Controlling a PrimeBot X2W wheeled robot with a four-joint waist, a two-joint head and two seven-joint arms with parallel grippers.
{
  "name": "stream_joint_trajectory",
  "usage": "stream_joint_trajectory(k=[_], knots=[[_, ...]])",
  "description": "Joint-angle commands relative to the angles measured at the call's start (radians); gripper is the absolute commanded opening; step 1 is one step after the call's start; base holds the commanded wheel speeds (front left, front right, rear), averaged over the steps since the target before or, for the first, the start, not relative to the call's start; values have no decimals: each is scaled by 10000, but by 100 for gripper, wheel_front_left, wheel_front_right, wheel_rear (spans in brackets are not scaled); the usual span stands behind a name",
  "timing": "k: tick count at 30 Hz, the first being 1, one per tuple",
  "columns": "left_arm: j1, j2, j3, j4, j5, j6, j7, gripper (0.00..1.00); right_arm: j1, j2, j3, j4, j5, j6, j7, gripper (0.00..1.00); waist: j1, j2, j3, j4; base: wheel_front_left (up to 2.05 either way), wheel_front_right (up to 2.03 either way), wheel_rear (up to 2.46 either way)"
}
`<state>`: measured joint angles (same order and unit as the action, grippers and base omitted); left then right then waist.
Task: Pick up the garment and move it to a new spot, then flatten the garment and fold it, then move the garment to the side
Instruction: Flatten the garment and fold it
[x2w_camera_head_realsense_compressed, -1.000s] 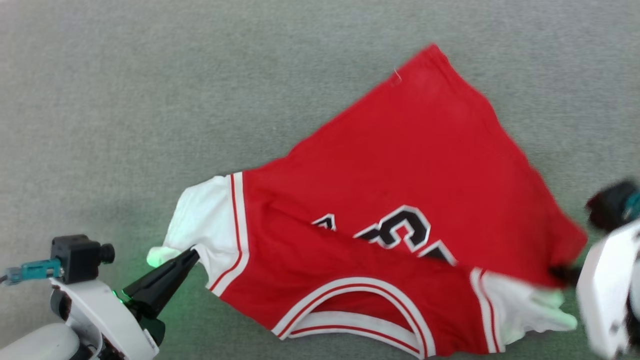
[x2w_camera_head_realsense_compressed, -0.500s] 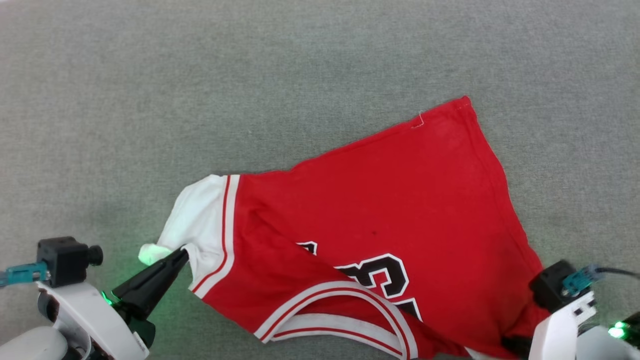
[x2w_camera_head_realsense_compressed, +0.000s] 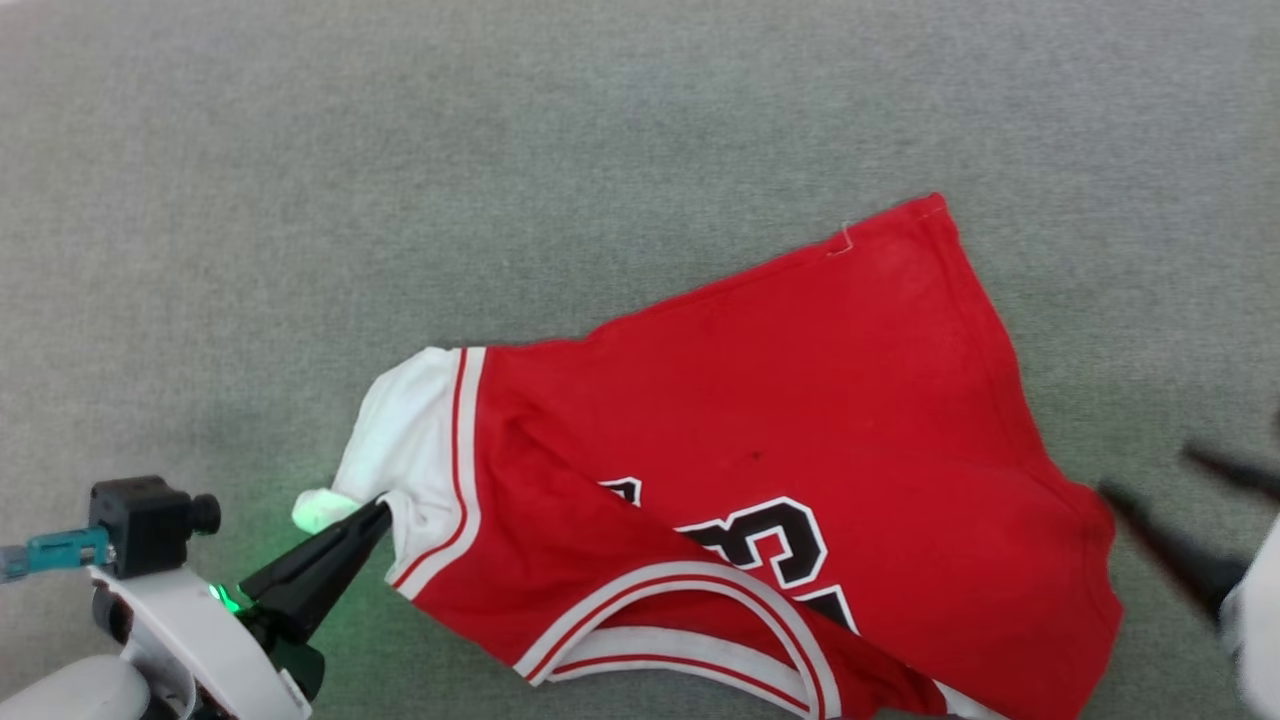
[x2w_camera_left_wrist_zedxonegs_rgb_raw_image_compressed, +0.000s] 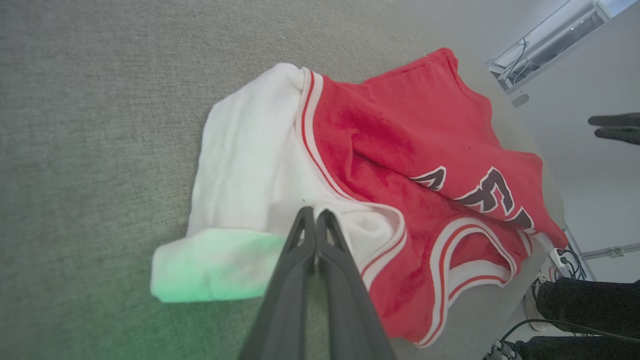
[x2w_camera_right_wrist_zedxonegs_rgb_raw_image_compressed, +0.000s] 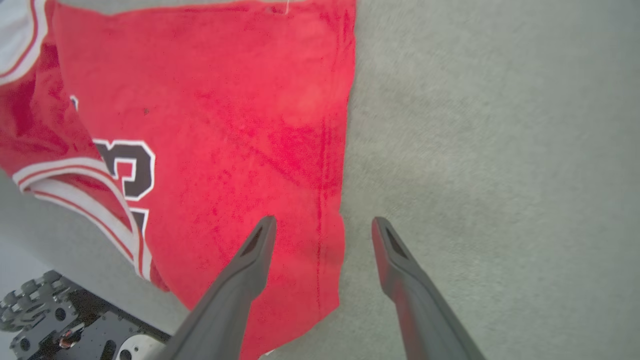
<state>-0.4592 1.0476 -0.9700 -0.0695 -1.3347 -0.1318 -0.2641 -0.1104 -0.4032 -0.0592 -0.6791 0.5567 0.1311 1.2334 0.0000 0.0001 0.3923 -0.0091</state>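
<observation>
1. The garment, a red soft-fabric short-sleeved shirt with white sleeves and striped trim, is shown lying skewed and creased on the grey woven surface, collar nearest the robot.
2. One white sleeve is pinched at its edge by the left gripper, its fingers closed together.
3. The right gripper is spread wide over the red side edge, with nothing gripped.
4. Risk: if the sleeve alone is pulled, the cloth is likely to be bunched or dragged askew rather than flattened.
</observation>
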Motion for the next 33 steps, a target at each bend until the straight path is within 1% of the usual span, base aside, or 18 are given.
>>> stream_joint_trajectory(k=[1, 3, 5, 7, 9, 10, 16, 20, 23, 26, 29, 30, 31, 32, 33], knots=[[-66, -75, -10, -16, 90, 23, 6, 0, -669, -133, -176, -87, 92, -7, 54, 100, 0, -1, 116, 140, 0, 0, 0], [-189, -138, -31, -41, 135, 23, 6, 0, -1567, -223, -323, 79, -87, -7, -168, 100, 0, -1, 231, 271, 0, 0, 0], [-302, -190, -33, -46, 182, 23, 6, 0, -2462, -403, -131, 542, -450, -7, -600, 100, 0, -1, 370, 387, 0, 0, 0], [-411, -254, -69, -50, 205, 23, 6, 0, -3221, -471, 321, 1290, -716, -5, -1081, 100, 0, -1, 520, 522, 0, 0, 0], [-580, -319, -122, -49, 258, 23, 12, 0, -3915, -400, 741, 2189, -923, -5, -1493, 100, 0, -1, 681, 673, 0, 0, 0], [-580, -319, -122, -49, 258, 23, 12, 0, -3915, -400, 741, 2189, -923, -5, -1493, 100, 0, -1, 681, 673, 0, 0, 0], [-1119, -524, -291, -68, 276, 23, 13, 0, -5380, -298, 1890, 4760, -1187, -7, -2093, 100, 0, -1, 1142, 1057, 0, 0, 0], [-1419, -792, -444, -74, 289, 23, 12, 0, -5935, -344, 2655, 6245, -1324, -7, -2440, 100, 0, -1, 1391, 1229, 0, 0, 0], [-1616, -943, -564, -69, 308, 23, 10, 0, -6218, -389, 3187, 7102, -1484, -5, -2787, 100, 0, -1, 1518, 1334, 0, 0, 0], [-1746, -1028, -613, -48, 302, 23, 9, 0, -6135, -545, 3906, 7848, -1560, -7, -2887, 100, 0, -1, 1599, 1411, 0, 0, 0], [-1753, -1024, -617, -77, 283, 23, 8, 0, -6040, -558, 4450, 8343, -1303, -1, -2790, 100, 0, -1, 1643, 1422, 0, 0, 0], [-1745, -1011, -616, -85, 294, 23, 8, 0, -6004, -584, 4610, 8456, -1167, 1, -2707, 47, 0, -1, 1640, 1420, 0, 0, 0], [-1732, -1001, -614, -88, 306, 23, 8, 0, -5984, -621, 4683, 8542, -1039, 1, -2671, 33, 0, -1, 1630, 1419, 0, 0, 0], [-1721, -999, -609, -90, 316, 23, 8, 0, -5997, -654, 4721, 8598, -936, 1, -2713, 4, 0, -1, 1618, 1416, 0, 0, 0], [-1706, -999, -605, -84, 320, 23, 7, 0, -6019, -671, 4745, 8644, -890, 1, -2767, 0, 0, -1, 1595, 1409, 0, 0, 0]])
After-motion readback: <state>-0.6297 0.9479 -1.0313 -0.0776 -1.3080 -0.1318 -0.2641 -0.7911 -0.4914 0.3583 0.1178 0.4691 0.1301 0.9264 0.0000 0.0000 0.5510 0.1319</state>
